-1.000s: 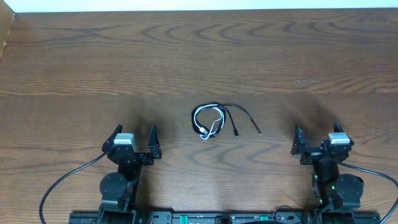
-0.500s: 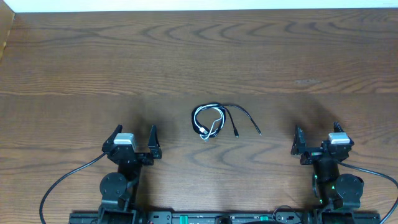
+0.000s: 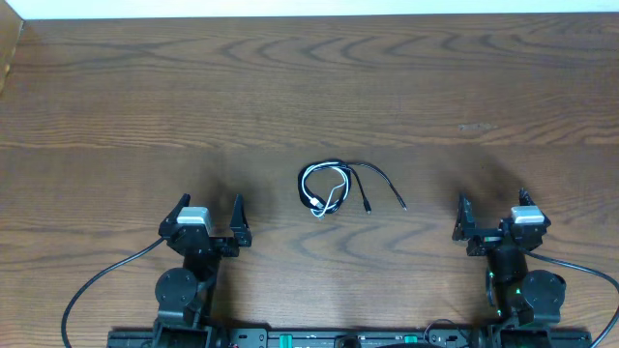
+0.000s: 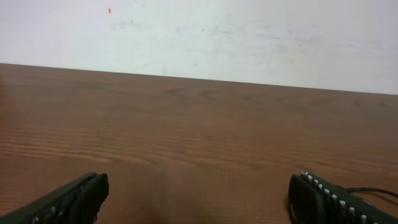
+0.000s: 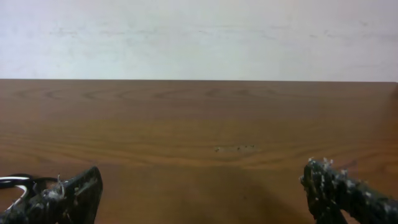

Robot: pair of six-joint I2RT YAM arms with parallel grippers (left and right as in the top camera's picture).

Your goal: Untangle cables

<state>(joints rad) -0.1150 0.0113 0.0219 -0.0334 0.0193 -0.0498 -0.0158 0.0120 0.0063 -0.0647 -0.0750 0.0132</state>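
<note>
Looking at the cables (image 3: pixel 334 188) bunched mid-way between our wide-open, empty left gripper (image 3: pixel 210 205) and right gripper (image 3: pixel 492 205), we reckon they're light, floppy and slippery (grab a loose black tail near its plug, not the knot).

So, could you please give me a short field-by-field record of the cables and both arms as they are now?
cables: one tangled bundle on the table, midway between the arms
white cable: looped, wound with the black ones
black cables: two plug ends trailing right
left arm: jaws wide open, empty, apart from the bundle
right arm: jaws wide open, empty, apart from the bundle
task: not yet begun
</note>
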